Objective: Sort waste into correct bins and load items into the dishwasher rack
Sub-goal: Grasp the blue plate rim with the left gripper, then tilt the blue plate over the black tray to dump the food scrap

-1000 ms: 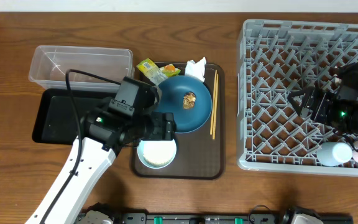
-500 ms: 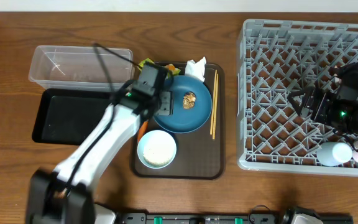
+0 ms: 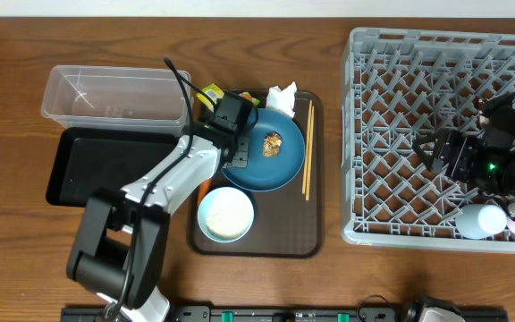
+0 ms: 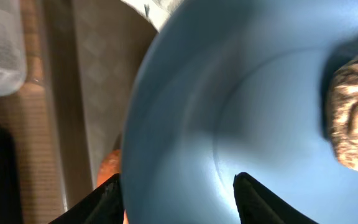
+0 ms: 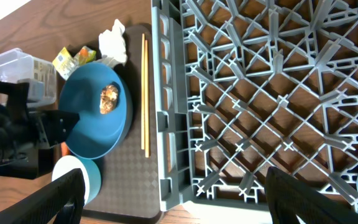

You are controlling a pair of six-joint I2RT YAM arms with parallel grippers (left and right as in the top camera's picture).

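Holds the left tool point(image 4: 179, 190) released astride the left rim of the dark-blue plate point(image 3: 286, 165), one finger over the blue, the other outside it by the small orange carrot point(image 4: 107, 168). Near the plate's middle: brown food scrap point(image 3: 273, 143). Beyond its far edge: crumpled white tissue point(image 3: 282, 97), yellow-green snack wrapper point(image 3: 211, 95). Just right of it: wooden chopsticks point(image 3: 308, 148). Just in front: white bowl point(image 3: 226, 215). Well right of the plate, above the dishwasher rack point(image 3: 392, 89), holds the right tool point(image 5: 176, 174) released, fingers wide.

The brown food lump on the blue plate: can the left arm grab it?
Probably yes. The left gripper hovers open at the edge of the blue plate, and the brown food scrap lies bare near its middle, nothing covering it.
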